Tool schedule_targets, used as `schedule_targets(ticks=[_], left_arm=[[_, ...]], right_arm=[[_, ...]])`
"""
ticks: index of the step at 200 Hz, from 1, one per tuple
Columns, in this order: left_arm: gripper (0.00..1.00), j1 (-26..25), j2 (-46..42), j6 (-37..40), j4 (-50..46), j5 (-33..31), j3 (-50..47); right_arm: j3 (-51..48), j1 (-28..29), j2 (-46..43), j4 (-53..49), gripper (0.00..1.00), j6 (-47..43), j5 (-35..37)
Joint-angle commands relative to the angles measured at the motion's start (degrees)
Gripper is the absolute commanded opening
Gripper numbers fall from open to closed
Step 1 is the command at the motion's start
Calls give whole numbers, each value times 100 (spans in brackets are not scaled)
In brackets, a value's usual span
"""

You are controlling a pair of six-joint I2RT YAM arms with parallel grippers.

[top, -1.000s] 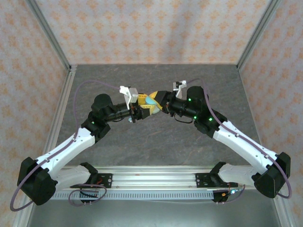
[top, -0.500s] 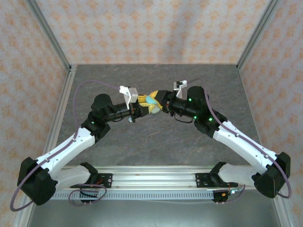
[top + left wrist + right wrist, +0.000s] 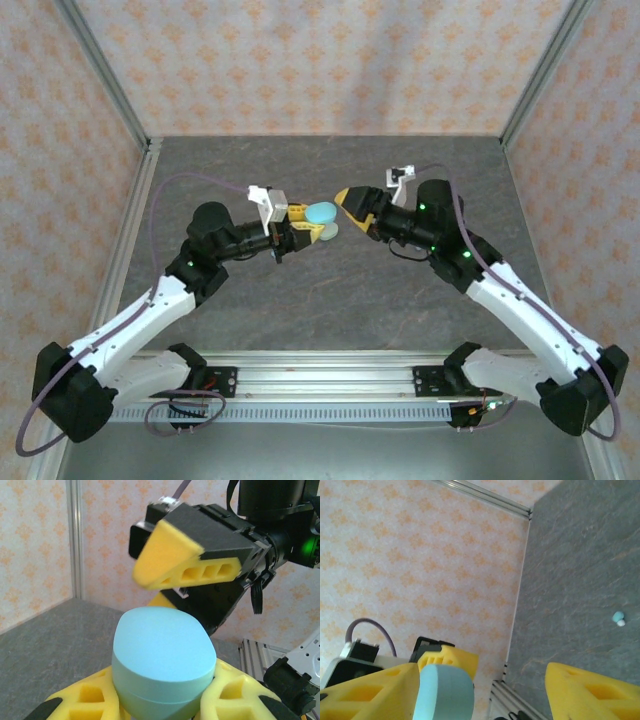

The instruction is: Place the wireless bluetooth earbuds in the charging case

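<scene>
Earbud (image 3: pixel 618 618), seemingly loose, on table (image 3: pixel 580 570)

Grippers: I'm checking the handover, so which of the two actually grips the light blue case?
The left gripper: it is shut on the light blue case, while the right gripper stands open without clamping it.

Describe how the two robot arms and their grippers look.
The left arm and right arm: white links, black rounded joints, looping purple cable each. The left gripper and right gripper: black bodies, wedge-shaped yellow fingers with cut-out holes. Green lights on the right arm.
</scene>
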Motion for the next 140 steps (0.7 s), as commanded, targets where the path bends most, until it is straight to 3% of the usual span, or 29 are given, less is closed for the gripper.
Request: schedule_targets(ticks=[1, 70, 140], left_arm=[[13, -25, -229, 70, -140, 171, -76], [12, -28, -477, -54, -300, 112, -167], [12, -29, -496, -10, -386, 125, -196]], right_arm=[[410, 7, -312, -632, 68, -1534, -228], [573, 347, 25, -1147, 69, -2755, -691], [909, 510, 445, -1158, 71, -2873, -609]])
